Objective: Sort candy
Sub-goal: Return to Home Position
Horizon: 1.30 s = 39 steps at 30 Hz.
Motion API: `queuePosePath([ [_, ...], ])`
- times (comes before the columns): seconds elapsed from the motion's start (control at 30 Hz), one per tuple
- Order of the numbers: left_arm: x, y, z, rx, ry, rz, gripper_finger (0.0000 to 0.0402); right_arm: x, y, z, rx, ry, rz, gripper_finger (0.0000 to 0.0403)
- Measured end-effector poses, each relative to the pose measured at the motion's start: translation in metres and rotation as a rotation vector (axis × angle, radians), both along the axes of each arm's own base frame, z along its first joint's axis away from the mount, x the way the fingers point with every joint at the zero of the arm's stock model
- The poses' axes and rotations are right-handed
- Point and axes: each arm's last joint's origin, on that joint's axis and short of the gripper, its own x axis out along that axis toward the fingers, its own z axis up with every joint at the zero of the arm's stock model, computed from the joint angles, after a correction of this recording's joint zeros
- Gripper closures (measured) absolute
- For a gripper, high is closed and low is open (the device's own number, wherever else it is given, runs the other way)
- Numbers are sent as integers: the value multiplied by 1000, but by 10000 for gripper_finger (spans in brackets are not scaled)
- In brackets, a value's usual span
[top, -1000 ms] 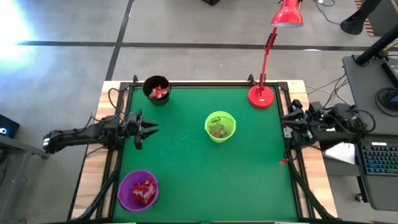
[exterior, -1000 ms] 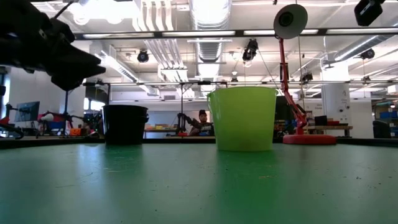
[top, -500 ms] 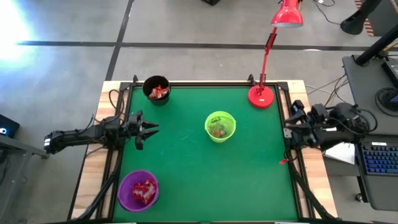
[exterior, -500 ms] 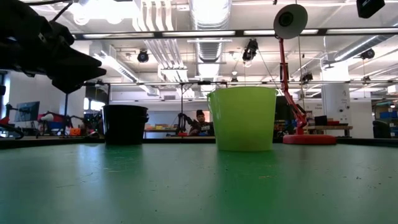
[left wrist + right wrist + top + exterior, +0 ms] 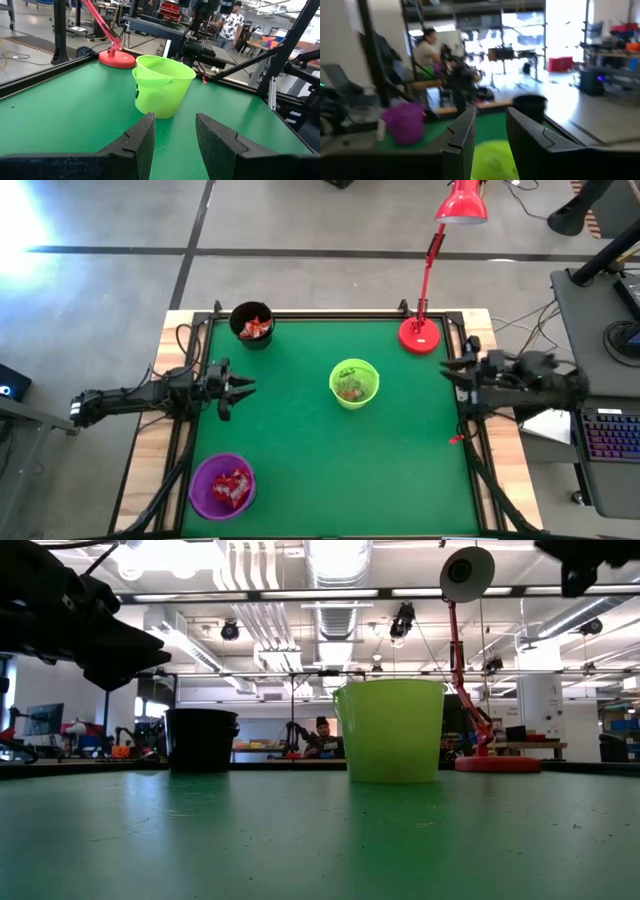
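Ahead of the part-open, empty left gripper, candy lies in the green cup; beyond it, the right gripper hangs narrowly parted.

The green cup stands alone mid-table, with bare cloth all round it. Left of it and farther back is the black cup, left and nearer the purple cup, right and farther back the red lamp. The left gripper and right gripper hang at the edges on either side of it, with open lanes between.
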Motion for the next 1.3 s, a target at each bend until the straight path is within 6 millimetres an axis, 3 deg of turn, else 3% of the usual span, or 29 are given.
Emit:
queuePosePath([
  [0.7, 0, 0, 0, 5, -6, 1, 276, 51, 6, -93, -4, 12, 128, 303],
  [1.0, 0, 0, 0, 7, -12, 2, 276, 53, 7, -101, -28, -7, 132, 303],
  [1.3, 0, 0, 0, 40, -7, -1, 276, 54, 7, -110, -38, 85, 132, 303],
])
